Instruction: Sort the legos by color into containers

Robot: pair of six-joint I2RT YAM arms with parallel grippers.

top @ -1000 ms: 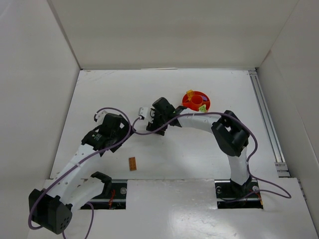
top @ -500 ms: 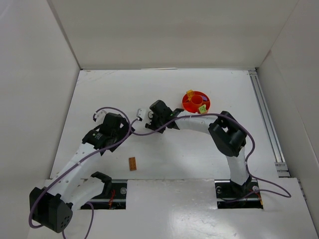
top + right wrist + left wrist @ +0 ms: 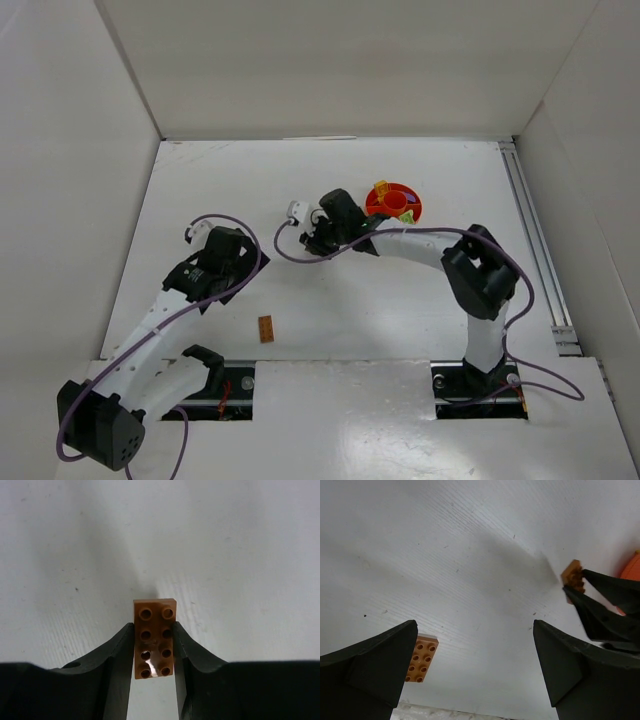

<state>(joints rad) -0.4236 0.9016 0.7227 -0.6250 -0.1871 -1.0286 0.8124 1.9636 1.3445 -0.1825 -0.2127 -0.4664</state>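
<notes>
Your right fingers (image 3: 117, 652) had clamped onto a brown brick (image 3: 155, 637) and swung toward the dish (image 3: 372, 208), so that drop looked close. Your left fingers (image 3: 375, 660) stood wide apart, empty. Two brown bricks in all, the second brown brick (image 3: 266, 328) on the counter (image 3: 400, 300); one dish, holding a yellow brick (image 3: 380, 187), a pale green brick (image 3: 407, 217) and a purple brick (image 3: 411, 199)

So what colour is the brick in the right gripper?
Brown-orange brick; clearest in the right wrist view.

Right hand (image 3: 153, 628) clamped narrow, left hand (image 3: 474, 626) spread wide.
</notes>
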